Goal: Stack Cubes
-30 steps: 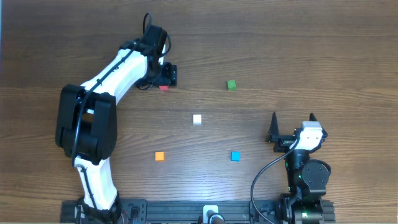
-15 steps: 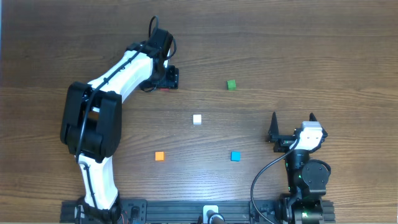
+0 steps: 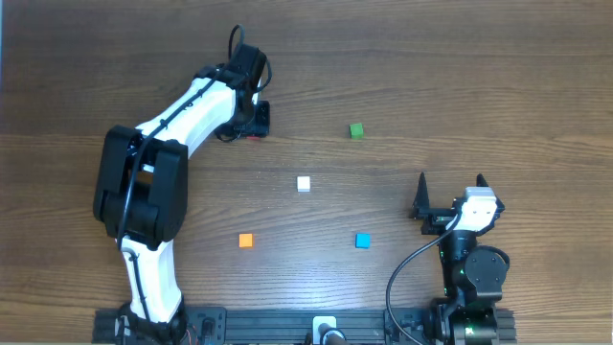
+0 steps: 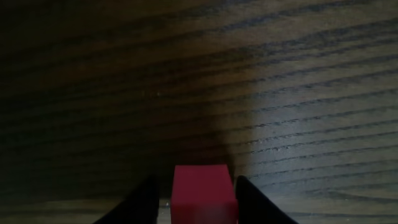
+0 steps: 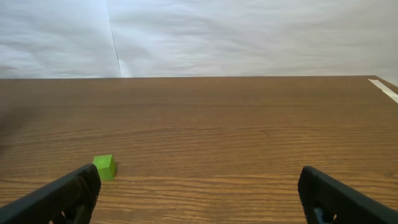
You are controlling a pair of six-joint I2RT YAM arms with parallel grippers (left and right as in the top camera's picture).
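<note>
The table (image 3: 498, 77) is dark brown wood with fine, straight grain lines. Behind its far edge hangs a wrinkled white sheet (image 5: 249, 37). The left gripper (image 3: 259, 120) is low at the far left part and only narrowly open. Its 2 fingers (image 4: 144, 200) stand on both sides of the red cube (image 4: 203, 193), with a thin gap on 1 side. This cube sits square to the fingers, 1 flat face toward the wrist camera. The right gripper (image 3: 450, 182) is spread wide and holds nothing. 4 small cubes lie well apart: green cube (image 3: 356, 130), white cube (image 3: 304, 184), blue cube (image 3: 362, 241), orange cube (image 3: 246, 241).
</note>
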